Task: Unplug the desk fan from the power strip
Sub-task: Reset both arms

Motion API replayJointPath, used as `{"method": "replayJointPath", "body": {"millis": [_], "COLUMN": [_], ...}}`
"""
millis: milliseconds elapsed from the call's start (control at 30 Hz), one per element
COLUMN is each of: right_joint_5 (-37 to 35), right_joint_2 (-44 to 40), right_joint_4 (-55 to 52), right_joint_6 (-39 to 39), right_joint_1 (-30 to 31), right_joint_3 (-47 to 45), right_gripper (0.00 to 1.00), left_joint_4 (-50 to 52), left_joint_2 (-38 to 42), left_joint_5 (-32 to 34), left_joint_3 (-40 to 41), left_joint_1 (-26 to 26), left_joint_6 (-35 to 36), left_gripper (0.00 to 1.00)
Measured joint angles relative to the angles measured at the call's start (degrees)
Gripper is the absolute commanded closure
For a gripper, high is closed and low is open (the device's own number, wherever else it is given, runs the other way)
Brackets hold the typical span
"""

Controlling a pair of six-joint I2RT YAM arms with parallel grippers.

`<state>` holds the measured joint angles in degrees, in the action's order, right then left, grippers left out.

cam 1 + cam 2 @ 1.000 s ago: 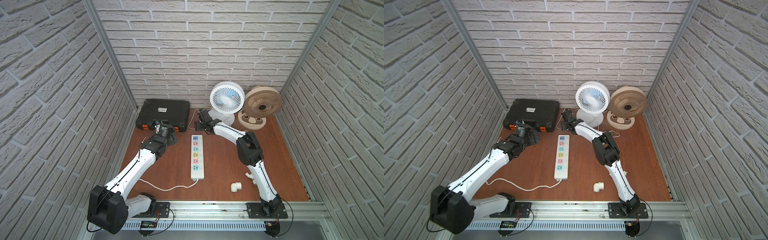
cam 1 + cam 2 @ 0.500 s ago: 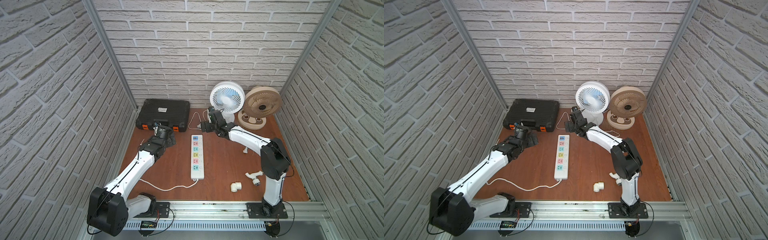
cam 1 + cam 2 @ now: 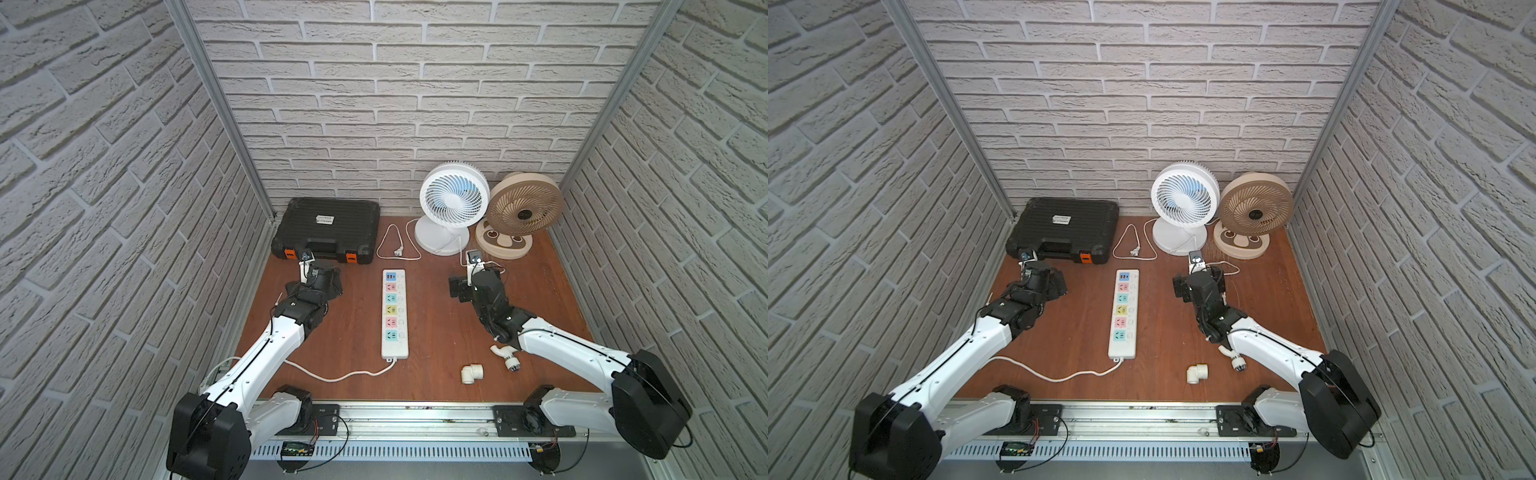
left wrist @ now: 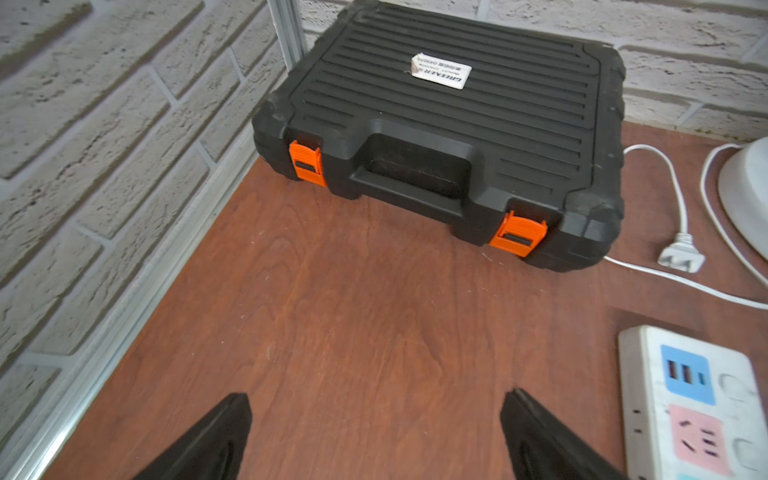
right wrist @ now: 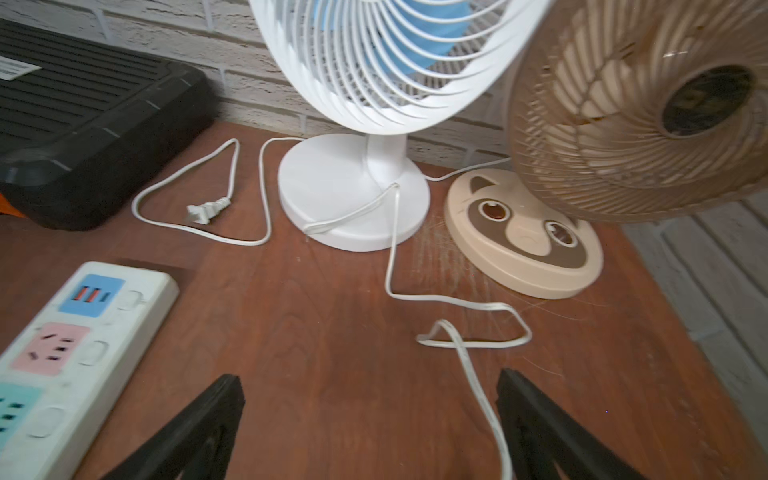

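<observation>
Every socket is bare on the power strip [image 3: 395, 312], which lies along the middle of the table [image 3: 436, 345]. A plug [image 3: 399, 250], its cord leading toward the white desk fan [image 3: 453, 199], rests just beyond the strip's blue end, beside the black case [image 3: 328, 226]. Both hands hang empty, fingers spread wide: the left hand [image 4: 378, 397] on the strip's case side, the right hand [image 5: 370, 378] on its fan side. The job looks done, but a loose white cord [image 5: 473, 374] runs between the right hand's fingers. A low pull-away could snag it and drag a fan over.
</observation>
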<state>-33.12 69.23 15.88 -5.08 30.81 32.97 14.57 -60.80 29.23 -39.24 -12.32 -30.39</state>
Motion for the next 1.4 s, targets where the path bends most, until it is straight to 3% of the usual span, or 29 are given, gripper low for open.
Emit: {"method": "replayJointPath", "body": {"millis": [133,300,467,600,867,1033,1200,1400], "right_joint_5": [-7.0,-12.9,-13.6,-12.9,-8.1,-3.4,4.6,11.9], "right_joint_2": [-2.5,-2.4,-0.3,4.7,15.5,16.7,16.7,18.9], "right_joint_4": [9.1,15.9,21.0,25.4,34.7,33.6,31.6,34.9], "right_joint_6": [4.2,5.8,5.8,6.0,7.2,7.2,6.1,4.9], "right_joint_1": [-2.3,-7.1,-11.8,-14.6,-19.2,-21.0,-24.7,-28.3], "right_joint_3": [-8.6,-11.9,-12.0,-12.8,-13.8,-12.3,-10.1,-12.0], "right_gripper": [0.01,0.01,0.01,0.01,0.01,0.01,0.01,0.01], "left_joint_4": [-10.0,-27.2,-42.0,-51.4,-63.9,-67.8,-66.2,-65.9], "left_joint_2": [2.8,2.7,-3.1,-11.2,-21.2,-25.8,-28.2,-28.2], "left_joint_5": [4.1,7.8,9.0,8.5,0.5,-7.6,-14.4,-17.9], "left_joint_3": [7.3,16.7,21.3,22.4,22.4,22.1,19.6,19.0], "left_joint_1": [0.1,0.2,1.9,4.5,10.1,12.0,14.1,16.0], "left_joint_6": [5.6,15.6,24.5,27.6,28.9,29.4,29.0,28.6], "left_gripper": [0.02,0.02,0.02,0.02,0.02,0.02,0.02,0.02]}}
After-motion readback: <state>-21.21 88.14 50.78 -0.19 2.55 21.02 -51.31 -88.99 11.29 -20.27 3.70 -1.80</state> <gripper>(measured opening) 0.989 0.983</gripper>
